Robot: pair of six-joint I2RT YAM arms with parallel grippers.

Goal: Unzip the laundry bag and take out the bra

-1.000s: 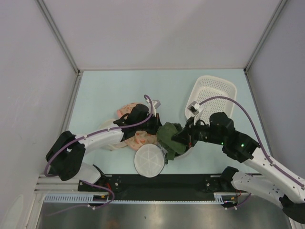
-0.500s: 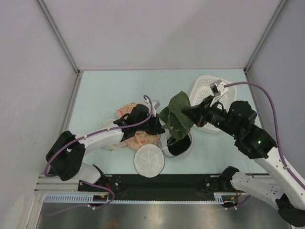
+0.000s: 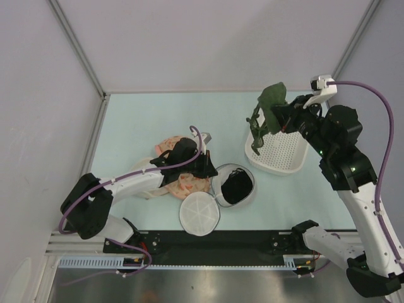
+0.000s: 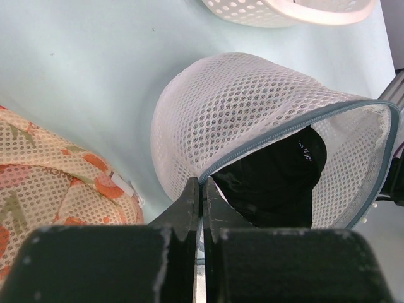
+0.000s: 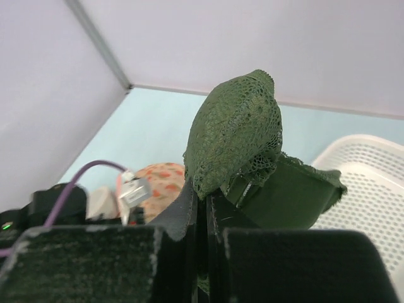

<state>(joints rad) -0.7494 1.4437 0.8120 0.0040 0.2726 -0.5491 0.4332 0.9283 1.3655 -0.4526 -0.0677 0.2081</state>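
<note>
The laundry bag point(image 3: 216, 184) is a round white mesh drum with a blue-grey zipper band. It stands unzipped, and its round lid point(image 3: 198, 214) lies flopped toward the near edge. My left gripper point(image 3: 211, 172) is shut on the bag's rim point(image 4: 297, 126) at its left side. My right gripper point(image 3: 278, 117) is shut on a dark green lace bra point(image 3: 271, 101) with thin straps and holds it high over the white basket; the bra fills the right wrist view point(image 5: 233, 132). A black fabric piece point(image 4: 271, 177) lies inside the bag point(image 4: 233, 113).
A white perforated basket point(image 3: 281, 156) stands at the right, also in the right wrist view point(image 5: 372, 183). A peach floral padded item in white mesh point(image 3: 188, 184) lies under my left arm, left of the bag. Grey walls close in the table on three sides.
My right gripper has pulled the green bra out of the bag and carried it up and to the far right, over the basket. My left gripper has stayed on the rim.
</note>
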